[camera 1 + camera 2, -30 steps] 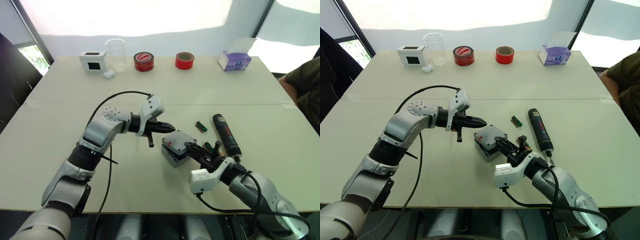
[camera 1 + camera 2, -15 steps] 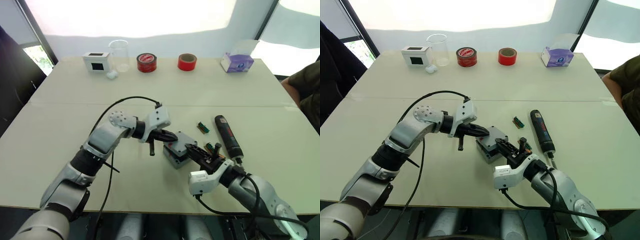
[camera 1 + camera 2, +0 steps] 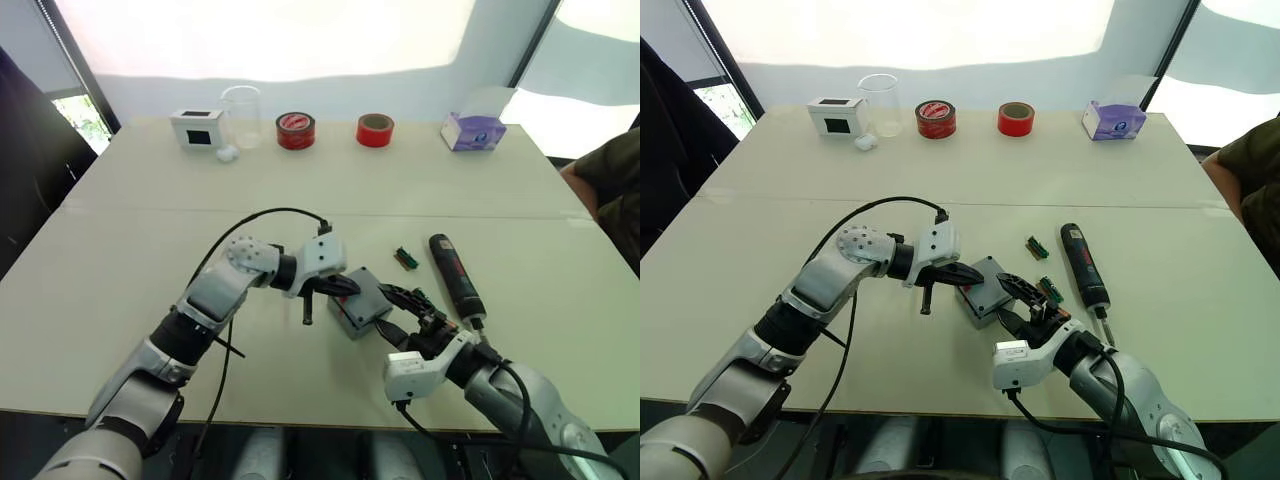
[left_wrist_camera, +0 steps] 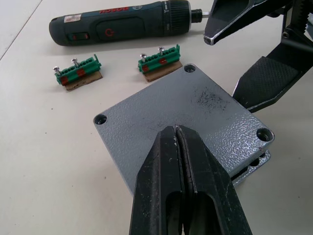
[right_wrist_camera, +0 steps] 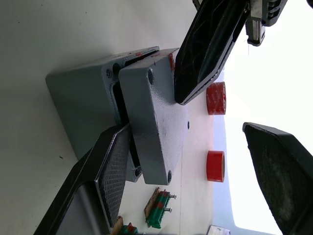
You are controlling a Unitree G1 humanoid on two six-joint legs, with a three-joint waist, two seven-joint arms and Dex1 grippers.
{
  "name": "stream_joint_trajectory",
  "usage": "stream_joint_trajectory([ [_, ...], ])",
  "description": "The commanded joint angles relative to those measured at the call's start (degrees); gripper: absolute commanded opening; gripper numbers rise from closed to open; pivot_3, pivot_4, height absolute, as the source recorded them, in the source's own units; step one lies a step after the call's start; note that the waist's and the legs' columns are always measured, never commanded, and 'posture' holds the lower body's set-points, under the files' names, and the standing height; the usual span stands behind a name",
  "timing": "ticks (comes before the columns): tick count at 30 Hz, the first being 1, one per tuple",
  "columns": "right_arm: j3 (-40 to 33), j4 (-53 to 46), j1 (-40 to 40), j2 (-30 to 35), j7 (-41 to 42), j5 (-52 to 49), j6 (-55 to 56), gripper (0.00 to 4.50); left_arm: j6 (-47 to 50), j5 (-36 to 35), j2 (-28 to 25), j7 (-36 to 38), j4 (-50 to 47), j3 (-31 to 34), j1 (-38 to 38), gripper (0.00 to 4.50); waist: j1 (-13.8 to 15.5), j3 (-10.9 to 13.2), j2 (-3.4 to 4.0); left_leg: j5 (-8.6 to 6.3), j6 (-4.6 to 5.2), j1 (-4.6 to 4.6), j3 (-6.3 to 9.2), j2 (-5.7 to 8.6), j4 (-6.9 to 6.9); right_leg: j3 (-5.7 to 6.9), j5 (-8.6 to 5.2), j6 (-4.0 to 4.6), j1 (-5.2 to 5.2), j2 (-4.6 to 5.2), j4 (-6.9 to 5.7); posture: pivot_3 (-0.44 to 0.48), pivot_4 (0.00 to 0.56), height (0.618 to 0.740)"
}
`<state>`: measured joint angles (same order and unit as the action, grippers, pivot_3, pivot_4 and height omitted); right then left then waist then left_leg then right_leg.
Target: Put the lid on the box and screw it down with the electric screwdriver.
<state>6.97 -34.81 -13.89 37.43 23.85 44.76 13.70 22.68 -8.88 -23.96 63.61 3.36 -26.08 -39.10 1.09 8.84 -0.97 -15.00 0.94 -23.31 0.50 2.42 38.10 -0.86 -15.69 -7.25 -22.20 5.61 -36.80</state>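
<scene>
From the head camera, the box [image 3: 352, 316] with the lid [image 3: 361, 297] on top sits near the middle of the cream table [image 3: 130, 230], between the left gripper [image 3: 342, 287] and the right gripper [image 3: 403, 313]; the electric screwdriver [image 3: 453, 276] lies just to the right, and two green terminal blocks [image 3: 405, 256] rest between it and the box. Along the far edge stand a white box with a black face [image 3: 197, 128], a clear beaker [image 3: 241, 115], two red tape rolls [image 3: 294, 129] and a purple tissue box [image 3: 473, 130]. The left wrist camera adds detail: the left gripper's fingers [image 4: 166, 186] are pressed together, holding nothing, their tip over the lid's textured top near one edge, and the lid's corner screw holes are plain, as is the screwdriver's power symbol. The right wrist camera shows the side: the lid sits skewed on the box, a dark gap between them at one corner. The right gripper is spread wide, one finger [image 5: 110, 176] touching the box's corner, the other well clear.
</scene>
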Motion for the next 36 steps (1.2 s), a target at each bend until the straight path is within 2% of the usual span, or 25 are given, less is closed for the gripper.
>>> stream_joint_trajectory([
  [1, -2.49, -2.61, -2.49, 1.66, 0.11, -5.22, 3.69, 3.60, 0.41, 4.00, -0.38, 0.95, 4.45, -4.85, 3.23, 0.00, -0.12, -0.09, -0.10, -0.01, 0.01, 0.00, 0.03, -0.01, 0.00, 0.02, 0.00, 0.00, 0.04, 0.00, 0.08, 0.000, 0.150, 0.740],
  [5, -2.95, -1.09, -3.75, 2.28, 1.05, -8.40, 4.79, 3.60, -0.69, 3.47, -0.16, 1.84, 4.15, -4.39, 3.82, 0.00, -0.22, -0.29, -0.07, -0.03, 0.04, 0.24, 0.06, -0.03, -0.01, 0.06, -0.09, 0.16, 0.38, 0.00, 0.22, 0.000, 0.150, 0.740],
  [8, -3.32, -0.41, -4.59, 1.83, 2.20, -11.43, 4.07, 3.10, -1.50, 3.39, -0.30, 2.39, 3.95, -3.90, 4.23, 0.00, -0.32, -0.30, -0.06, -0.20, 0.27, 0.83, 0.15, -0.09, -0.15, 0.18, -0.11, 0.21, 1.00, -0.02, 0.63, 0.000, 0.150, 0.740],
  [11, -3.75, 0.77, -4.90, 1.53, 3.27, -13.65, 2.73, 1.96, -2.14, 2.82, -0.64, 3.19, 2.99, -2.99, 4.66, 0.00, -0.33, -0.30, -0.06, -0.25, 0.33, 0.90, 0.14, -0.09, -0.18, 0.16, -0.12, 0.22, 1.14, 0.01, 0.70, 0.000, 0.150, 0.740],
  [15, -3.73, 2.37, -4.81, 1.85, 4.12, -14.18, 2.43, 0.18, -2.07, 2.84, -0.35, 3.10, 2.96, -2.17, 4.28, 0.00, -0.27, -0.30, -0.06, -0.26, 0.33, 0.90, 0.15, -0.09, -0.18, 0.11, -0.12, 0.23, 1.13, 0.07, 0.71, 0.000, 0.150, 0.740],
  [16, -3.54, 2.89, -4.85, 1.65, 4.64, -14.56, 1.61, 0.05, -2.09, 2.96, -0.25, 2.97, 3.36, -2.01, 3.94, 0.00, -0.28, -0.30, -0.06, -0.26, 0.32, 0.90, 0.15, -0.09, -0.18, 0.11, -0.14, 0.26, 1.11, 0.09, 0.73, 0.000, 0.150, 0.740],
  [22, -2.32, 4.65, -4.95, 0.84, 5.57, -16.45, 1.00, 0.05, -1.44, 3.03, 1.30, 0.72, 6.12, -0.22, 1.62, 0.00, -0.27, -0.29, -0.05, -0.26, 0.32, 0.87, 0.16, -0.09, -0.18, 0.14, -0.14, 0.28, 1.01, 0.24, 0.75, 0.000, 0.150, 0.740],
  [35, -1.32, 4.01, -4.14, -0.87, 9.62, -22.43, -4.96, 0.05, 5.20, -2.26, 0.28, 2.42, 0.76, 4.14, -0.24, 0.00, -0.34, -0.19, 0.07, -0.27, 0.32, 0.57, 0.15, -0.08, -0.22, 0.13, -0.14, 0.28, 0.82, 0.27, 0.75, 0.000, 0.150, 0.740],
  [36, -1.16, 3.23, -3.95, -1.39, 11.09, -24.55, -7.64, 0.05, 7.63, -4.55, 0.61, 2.11, 0.83, 6.70, -1.55, 0.00, -0.33, -0.18, 0.09, -0.27, 0.32, 0.51, 0.15, -0.08, -0.22, 0.13, -0.14, 0.28, 0.78, 0.27, 0.75, 0.000, 0.150, 0.740],
])
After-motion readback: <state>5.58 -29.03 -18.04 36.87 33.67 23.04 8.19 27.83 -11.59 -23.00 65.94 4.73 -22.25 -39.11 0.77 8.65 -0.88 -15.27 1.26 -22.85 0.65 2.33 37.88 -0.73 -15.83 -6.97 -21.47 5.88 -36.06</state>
